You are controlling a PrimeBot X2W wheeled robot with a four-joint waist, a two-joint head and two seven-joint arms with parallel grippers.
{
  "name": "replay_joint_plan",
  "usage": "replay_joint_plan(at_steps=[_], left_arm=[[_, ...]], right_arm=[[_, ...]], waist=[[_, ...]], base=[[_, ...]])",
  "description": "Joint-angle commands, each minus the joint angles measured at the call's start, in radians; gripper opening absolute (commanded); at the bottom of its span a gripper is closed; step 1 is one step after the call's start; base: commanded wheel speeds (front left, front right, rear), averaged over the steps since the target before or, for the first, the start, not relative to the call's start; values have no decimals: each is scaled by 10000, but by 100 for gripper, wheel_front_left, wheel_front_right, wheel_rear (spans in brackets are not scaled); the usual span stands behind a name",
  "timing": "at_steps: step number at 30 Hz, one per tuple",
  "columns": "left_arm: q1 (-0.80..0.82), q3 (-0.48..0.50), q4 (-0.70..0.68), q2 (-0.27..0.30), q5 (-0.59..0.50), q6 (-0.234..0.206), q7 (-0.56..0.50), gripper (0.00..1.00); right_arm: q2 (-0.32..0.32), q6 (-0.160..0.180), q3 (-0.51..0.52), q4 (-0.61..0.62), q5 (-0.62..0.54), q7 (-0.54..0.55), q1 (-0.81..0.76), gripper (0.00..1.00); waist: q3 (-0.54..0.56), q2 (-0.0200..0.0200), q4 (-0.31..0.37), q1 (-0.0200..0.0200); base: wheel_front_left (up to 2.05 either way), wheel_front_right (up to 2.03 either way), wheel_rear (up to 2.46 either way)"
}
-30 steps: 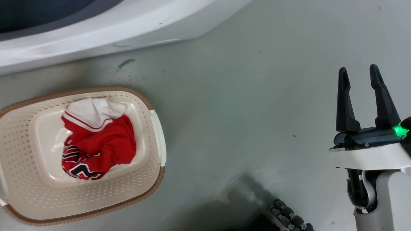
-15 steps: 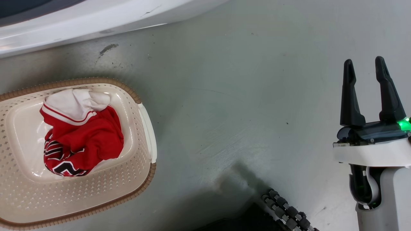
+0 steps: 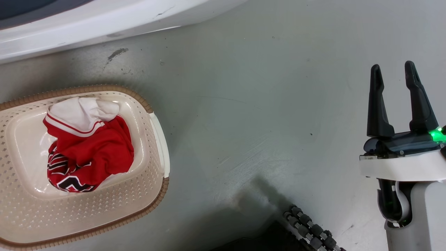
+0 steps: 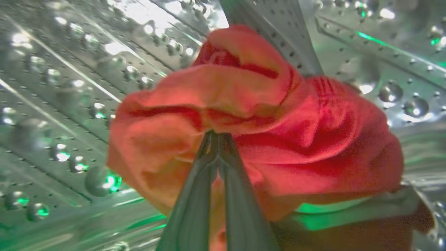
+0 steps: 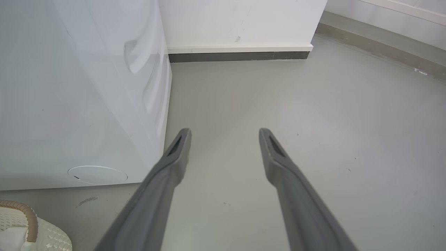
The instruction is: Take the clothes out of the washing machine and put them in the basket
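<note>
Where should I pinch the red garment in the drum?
Take the thick middle fold of the red garment, coming steeply down at a slant. The cloth bunches up toward the left gripper, which is shut on that fold.

head: down over basket [image 3: 134, 205] | left wrist: inside drum [image 4: 69, 69] — close | right wrist: shares basket [image 5: 31, 219]

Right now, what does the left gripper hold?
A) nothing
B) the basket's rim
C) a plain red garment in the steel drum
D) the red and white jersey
C: the left gripper is shut on the plain red garment, with the perforated steel drum behind it.
</note>
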State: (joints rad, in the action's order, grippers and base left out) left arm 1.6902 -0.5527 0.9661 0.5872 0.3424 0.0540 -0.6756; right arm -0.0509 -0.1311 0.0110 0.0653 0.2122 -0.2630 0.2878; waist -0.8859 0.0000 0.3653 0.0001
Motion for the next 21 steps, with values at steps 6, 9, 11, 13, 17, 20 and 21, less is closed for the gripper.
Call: replay_joint_plan(at_steps=[6, 9, 11, 13, 17, 20, 21], left_arm=[[-208, 14, -110, 52, 106, 20, 734, 0], [-395, 33, -75, -57, 199, 62, 1277, 0], [-583, 64, -42, -168, 318, 125, 1710, 0], [-836, 133, 60, -330, 487, 177, 2075, 0], [-1346, 146, 214, -681, 745, 343, 2940, 0], [-1849, 87, 337, -1005, 896, 445, 3603, 0], [-2042, 83, 369, -1108, 984, 491, 3887, 0]], right_arm=[[15, 7, -4, -91, -80, -27, 147, 100], [13, 7, 11, -127, -210, -27, 66, 100], [13, 7, 58, -144, -302, -26, 1, 100], [13, 7, 95, -191, -425, -26, -90, 100], [10, 7, 160, -271, -676, -26, -257, 100], [10, 7, 185, -333, -895, -27, -371, 100], [7, 7, 197, -366, -958, -27, -420, 100]], waist=[[257, 0, -59, -1], [560, 0, -175, -1], [811, 0, -284, -1], [1077, 0, -452, -1], [1687, 0, -805, -1], [2145, 0, -1083, -1], [2324, 0, -1174, -1]], base=[[0, 0, 0], [0, 0, 0], [0, 0, 0], [0, 0, 0], [0, 0, 0], [0, 0, 0], [0, 0, 0]])
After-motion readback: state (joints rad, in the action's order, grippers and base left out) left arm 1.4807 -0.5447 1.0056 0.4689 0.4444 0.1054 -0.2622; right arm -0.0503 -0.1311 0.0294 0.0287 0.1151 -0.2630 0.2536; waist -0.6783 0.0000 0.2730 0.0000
